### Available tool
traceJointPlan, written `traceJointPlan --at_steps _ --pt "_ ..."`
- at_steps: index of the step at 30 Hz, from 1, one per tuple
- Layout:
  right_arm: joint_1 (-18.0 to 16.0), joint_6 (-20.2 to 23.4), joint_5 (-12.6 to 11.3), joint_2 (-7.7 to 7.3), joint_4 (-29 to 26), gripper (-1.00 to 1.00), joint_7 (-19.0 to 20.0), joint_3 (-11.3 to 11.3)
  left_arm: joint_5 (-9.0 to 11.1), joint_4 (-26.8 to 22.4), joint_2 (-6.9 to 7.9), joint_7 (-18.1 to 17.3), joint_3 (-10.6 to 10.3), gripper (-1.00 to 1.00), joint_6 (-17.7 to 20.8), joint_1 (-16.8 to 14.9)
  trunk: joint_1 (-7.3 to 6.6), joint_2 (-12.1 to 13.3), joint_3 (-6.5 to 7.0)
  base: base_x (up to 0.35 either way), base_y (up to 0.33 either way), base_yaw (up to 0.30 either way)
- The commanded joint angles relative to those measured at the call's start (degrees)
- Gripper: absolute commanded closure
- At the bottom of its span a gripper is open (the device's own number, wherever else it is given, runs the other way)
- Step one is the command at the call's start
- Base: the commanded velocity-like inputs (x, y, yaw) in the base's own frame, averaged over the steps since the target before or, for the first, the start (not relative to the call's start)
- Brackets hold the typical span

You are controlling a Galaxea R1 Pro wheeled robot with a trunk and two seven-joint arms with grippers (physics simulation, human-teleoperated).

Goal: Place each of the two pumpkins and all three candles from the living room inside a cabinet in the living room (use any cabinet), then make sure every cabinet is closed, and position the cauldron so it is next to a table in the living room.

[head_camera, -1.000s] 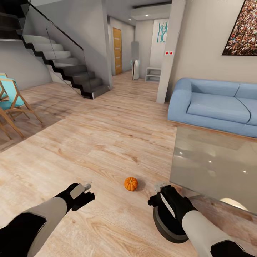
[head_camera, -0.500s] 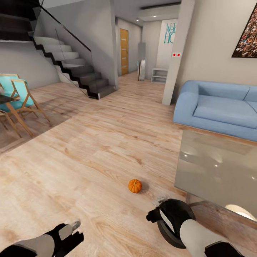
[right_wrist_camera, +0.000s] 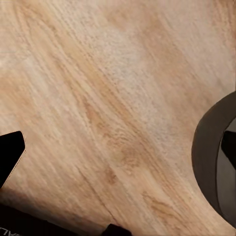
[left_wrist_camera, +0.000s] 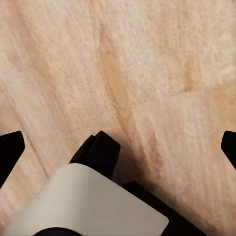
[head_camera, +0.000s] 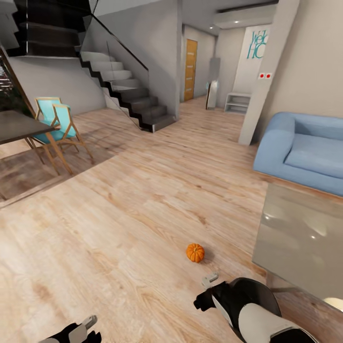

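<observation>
Head view: pumpkin [head_camera: 195, 252] on floor; right wrist: cauldron [right_wrist_camera: 209, 152] rim.

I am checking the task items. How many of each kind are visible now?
Pumpkins: 1, pumpkin on the floor
Cauldrons: 1, cauldron by the right claw
Glass tables: 1, table
Candles: 0
Total: 3

The room is bright and evenly lit. Ceiling spots [head_camera: 237, 21] glow at 1 o'clock in the head view. The glass table [head_camera: 305, 238] carries small white glare points. The pumpkin [head_camera: 195, 252] throws a soft, short shadow. Straight lines lean at the edges. Both wrist views look coarse and slightly blurred.
</observation>
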Motion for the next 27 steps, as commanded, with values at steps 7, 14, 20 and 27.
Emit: traceJointPlan --at_steps 7,14,20,27 --pt "0.85 -5.33 0.03 0.58 1.56 -1.00 -0.19 0.00 -0.11 0.09 0.24 -6.90 0.00 -1.00 0.02 0.22 -1.54 2.82 1.26 0.000 0.000 0.287" --pt "0.94 -6.11 0.26 0.57 1.98 -1.00 -0.28 -0.08 -0.16 0.13 0.32 -8.31 0.00 -1.00 -0.04 0.36 -3.08 5.63 2.52 0.000 0.000 0.286" --pt "1.41 -11.80 0.15 0.43 3.97 -1.00 -4.60 -0.09 -0.17 0.13 0.25 -8.35 0.00 -1.00 -0.05 0.32 -4.40 8.04 3.60 0.000 0.000 0.286" --pt "1.84 -20.98 -0.04 0.08 8.59 -1.00 -10.64 -0.16 -0.19 0.08 0.15 -8.35 0.00 -1.00 0.01 0.35 -5.94 10.84 4.81 0.000 0.000 0.286"
